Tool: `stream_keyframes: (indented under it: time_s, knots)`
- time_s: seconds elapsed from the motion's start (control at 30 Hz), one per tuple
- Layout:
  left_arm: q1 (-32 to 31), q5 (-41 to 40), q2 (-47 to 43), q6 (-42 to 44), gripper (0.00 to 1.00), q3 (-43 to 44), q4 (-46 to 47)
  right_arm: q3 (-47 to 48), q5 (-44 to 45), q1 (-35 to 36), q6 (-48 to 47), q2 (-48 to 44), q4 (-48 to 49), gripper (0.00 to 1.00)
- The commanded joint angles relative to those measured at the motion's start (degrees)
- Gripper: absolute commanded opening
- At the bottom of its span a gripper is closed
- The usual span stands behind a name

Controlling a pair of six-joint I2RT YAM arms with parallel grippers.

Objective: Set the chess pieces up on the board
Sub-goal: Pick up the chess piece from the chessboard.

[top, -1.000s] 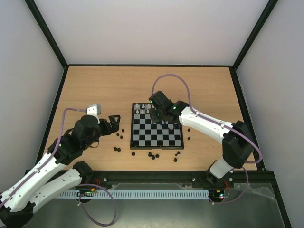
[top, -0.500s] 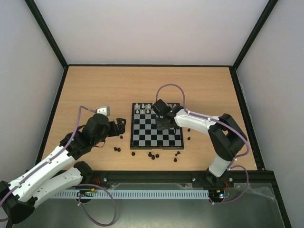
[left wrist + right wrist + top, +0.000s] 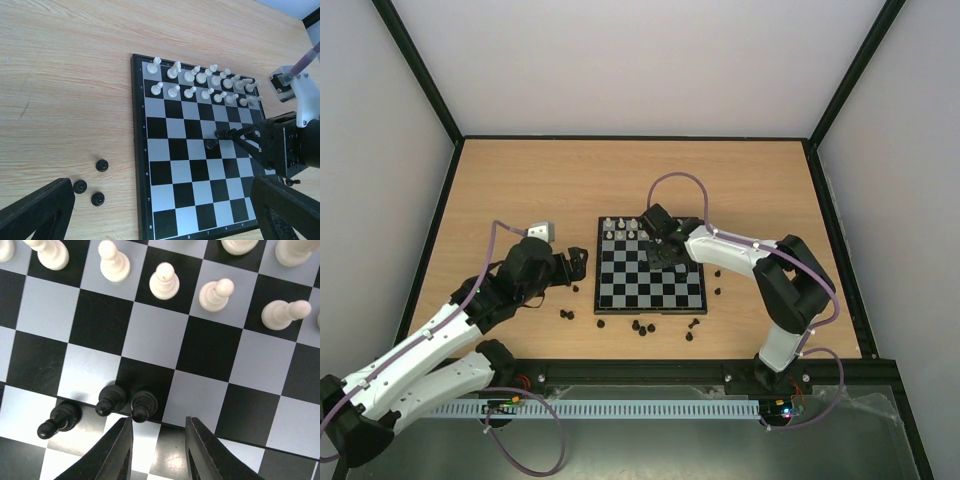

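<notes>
The table (image 3: 520,190) is a flat rectangular top with a light wood-grain finish. The left arm (image 3: 440,330) and right arm (image 3: 750,255), both made of white shells and black joints, reach over it.

The board (image 3: 630,285) lies flat near the table's centre. It is a square of glossy black and pale-grey checks, eight by eight, inside a thin black border.

The left gripper (image 3: 160,205) hangs over the table at the board's left edge, with its two black fingers spread wide and empty. The right gripper (image 3: 157,450) is low over the board's middle ranks. Its two black fingers are parted with only bare squares between them, and it grips nothing.

White pieces (image 3: 200,77), smooth and rounded, fill two rows along the board's far edge. The exact count at the crowded right end cannot be told. Three black pawns (image 3: 111,399) with round heads are clustered just ahead of the right fingertips. Three black pieces (image 3: 102,165) rest on the table left of the board. More dot the table by the board's near and right edges.
</notes>
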Motion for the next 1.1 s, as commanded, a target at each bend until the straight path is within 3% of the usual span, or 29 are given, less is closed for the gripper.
stream_keyframes:
  time_s: [0.0, 0.4, 0.57, 0.77, 1.07]
  knots:
    - [-0.19, 0.10, 0.53, 0.91, 1.00, -0.35, 1.47, 2.06, -0.17, -0.25, -0.84, 0.88, -0.94, 0.30]
    - [-0.19, -0.16, 0.84, 1.19, 0.99, -0.64, 2.00, 4.68, 0.77, -0.34, -1.11, 3.93, -1.69, 0.30]
    - [-0.19, -0.22, 0.75, 1.28, 0.99, -0.83, 2.18, 4.82, 0.56, -0.92, -1.14, 4.51, -1.64, 0.23]
    - [-0.19, -0.25, 0.67, 1.26, 0.99, -0.98, 2.18, 4.30, 1.25, -1.24, -0.98, 3.81, -1.86, 0.07]
    - [-0.19, 0.04, 0.48, 1.65, 0.99, -0.81, 1.91, -6.27, 2.52, -1.26, 2.20, -9.47, -4.27, 0.03]
